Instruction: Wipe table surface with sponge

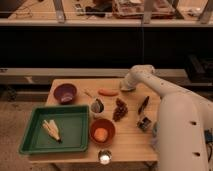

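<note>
The sponge [51, 129] lies inside the green tray [72, 127], left of the tray's middle, a pale beige bundle of splayed strips on the tray's floor. Its long axis runs on a slant: the far end points toward the tabletop's far-left corner, the near end toward the near edge and a little to the right. It seems to lie clear of the tray's walls. The tray takes up the near-left corner of the tabletop [127, 145], a pale tan surface of light-wood planks.

The gripper [144, 123] sits low over the right part of the tabletop, close to the far edge and at the end of the bulky white arm [175, 115], well apart from the tray and the sponge. Whether it is open or closed I cannot tell.

A purple bowl [65, 92] stands at the far-left corner. A carrot [107, 92] lies along the far edge, lengthwise from left to right. An orange-brown bowl [111, 125] with something orange in it stands just beside the tray's right wall. A dark reddish bunch [120, 109] rests near the middle, and a small grey thing [97, 105] lies just left of it.

Beyond the far edge runs a pale rail, then a wide dark band, then a second wooden surface with clutter and grey posts. The floor on the left is pale and speckled
</note>
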Robot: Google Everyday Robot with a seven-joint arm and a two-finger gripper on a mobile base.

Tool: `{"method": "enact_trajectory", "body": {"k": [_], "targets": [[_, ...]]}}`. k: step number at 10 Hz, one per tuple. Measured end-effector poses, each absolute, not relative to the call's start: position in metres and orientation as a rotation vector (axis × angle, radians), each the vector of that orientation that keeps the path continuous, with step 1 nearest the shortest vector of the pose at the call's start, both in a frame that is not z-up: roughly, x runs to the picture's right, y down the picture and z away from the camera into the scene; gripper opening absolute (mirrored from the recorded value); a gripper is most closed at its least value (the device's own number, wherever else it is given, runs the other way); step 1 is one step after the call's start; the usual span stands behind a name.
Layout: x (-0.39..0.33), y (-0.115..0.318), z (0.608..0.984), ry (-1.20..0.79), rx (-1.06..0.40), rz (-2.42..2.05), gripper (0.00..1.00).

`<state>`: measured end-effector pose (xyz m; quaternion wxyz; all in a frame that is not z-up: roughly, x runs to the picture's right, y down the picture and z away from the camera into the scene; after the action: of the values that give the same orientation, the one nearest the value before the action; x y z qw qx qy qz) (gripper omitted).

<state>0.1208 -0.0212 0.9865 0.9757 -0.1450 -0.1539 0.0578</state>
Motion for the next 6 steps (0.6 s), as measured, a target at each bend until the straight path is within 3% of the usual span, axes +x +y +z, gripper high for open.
{"method": "enact_trajectory", "body": {"k": [6], "targets": [[0.121, 0.009, 0.955, -0.360, -0.309, 0.089, 0.00]]}}
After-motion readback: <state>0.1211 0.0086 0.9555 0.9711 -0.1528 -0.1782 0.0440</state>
